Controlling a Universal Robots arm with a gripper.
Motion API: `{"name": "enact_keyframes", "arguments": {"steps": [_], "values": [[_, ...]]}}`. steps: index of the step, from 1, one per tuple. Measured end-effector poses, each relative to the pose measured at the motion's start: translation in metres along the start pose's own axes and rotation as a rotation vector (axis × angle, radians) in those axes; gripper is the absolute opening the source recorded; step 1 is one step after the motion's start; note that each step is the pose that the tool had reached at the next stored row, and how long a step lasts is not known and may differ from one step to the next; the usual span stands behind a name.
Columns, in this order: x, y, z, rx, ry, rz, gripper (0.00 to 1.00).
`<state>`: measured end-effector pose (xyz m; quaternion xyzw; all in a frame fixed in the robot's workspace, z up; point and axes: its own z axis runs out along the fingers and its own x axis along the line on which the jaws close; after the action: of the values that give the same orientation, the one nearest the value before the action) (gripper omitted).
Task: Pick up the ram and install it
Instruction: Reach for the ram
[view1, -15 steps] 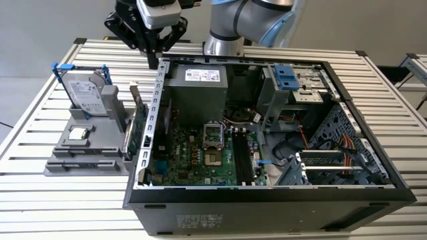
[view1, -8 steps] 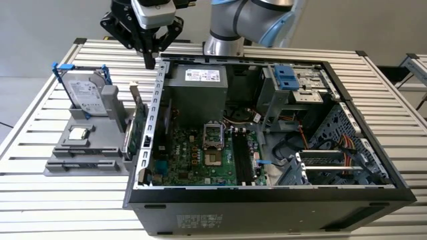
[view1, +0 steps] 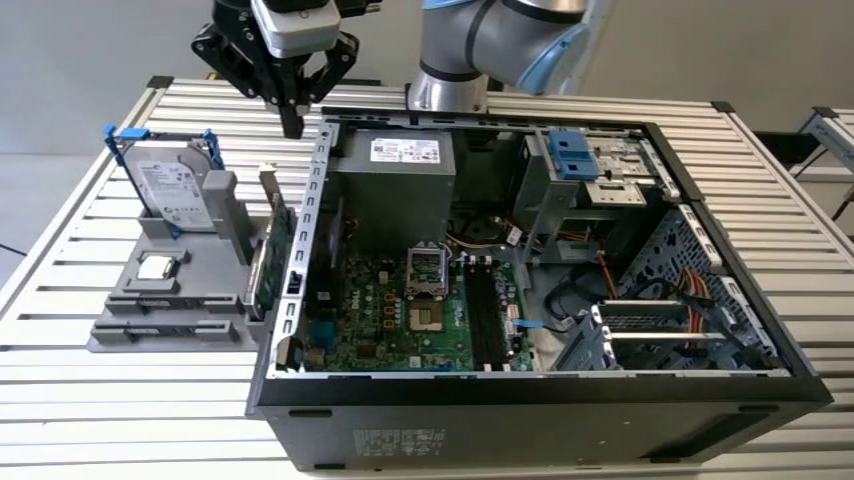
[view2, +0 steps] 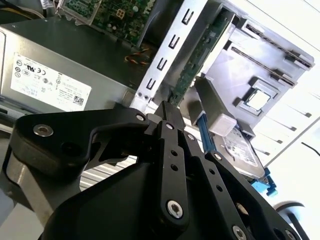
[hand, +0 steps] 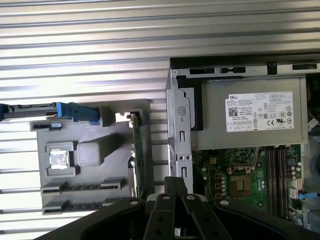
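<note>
My gripper (view1: 291, 130) hangs shut over the slatted table, just outside the open computer case's (view1: 318, 200) far left corner, with nothing between its fingers. In both wrist views the black fingers (view2: 167, 107) (hand: 175, 181) meet at a point. Below it, toward the exterior view's left, stands a grey holder (view1: 120, 335). Two narrow dark strips sit in its front slots (view1: 171, 325) (hand: 80, 186). I cannot tell whether either is the ram. The motherboard's long memory slots (view1: 483, 320) (hand: 282, 180) lie inside the case.
The holder also carries an upright silver hard drive in a blue-tabbed frame (view1: 174, 190), a small square chip (view1: 158, 267) and a green card (view1: 274, 255) standing along its case-side edge. A grey power supply (view1: 394, 170) and drive cage (view1: 587, 165) fill the case's far end.
</note>
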<state>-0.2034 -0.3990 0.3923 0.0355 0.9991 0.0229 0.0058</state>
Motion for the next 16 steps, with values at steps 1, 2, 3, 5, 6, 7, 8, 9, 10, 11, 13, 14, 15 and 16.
{"name": "enact_keyframes", "arguments": {"steps": [1, 2, 3, 5, 6, 7, 8, 9, 10, 11, 13, 14, 15, 16], "values": [[0.0010, -0.0001, 0.0000, 0.0000, 0.0000, 0.000, 0.00], [0.0019, -0.0001, 0.0000, 0.0000, 0.0000, 0.000, 0.00], [0.0028, -0.0002, 0.0000, 0.0000, 0.0000, 0.000, 0.00], [0.0045, -0.0003, -0.0001, 0.0000, 0.0000, 0.000, 0.00], [0.0051, -0.0004, -0.0001, 0.0000, 0.0000, 0.000, 0.00], [0.0057, -0.0004, -0.0001, 0.0000, 0.0000, 0.000, 0.00], [0.0063, -0.0004, 0.0000, 0.0000, 0.0000, 0.000, 0.00], [0.0069, -0.0005, -0.0001, 0.0000, 0.0001, 0.000, 0.00], [0.0074, -0.0005, -0.0001, 0.0000, 0.0000, 0.000, 0.00], [0.0080, -0.0006, -0.0001, 0.0001, 0.0001, 0.000, 0.00], [0.0095, -0.0007, -0.0001, 0.0000, 0.0000, 0.000, 0.00], [0.0102, -0.0007, -0.0001, 0.0000, 0.0000, 0.000, 0.00], [0.0108, -0.0007, -0.0001, 0.0000, 0.0001, 0.000, 0.00], [0.0115, -0.0008, -0.0001, 0.0000, 0.0000, 0.000, 0.00]]}}
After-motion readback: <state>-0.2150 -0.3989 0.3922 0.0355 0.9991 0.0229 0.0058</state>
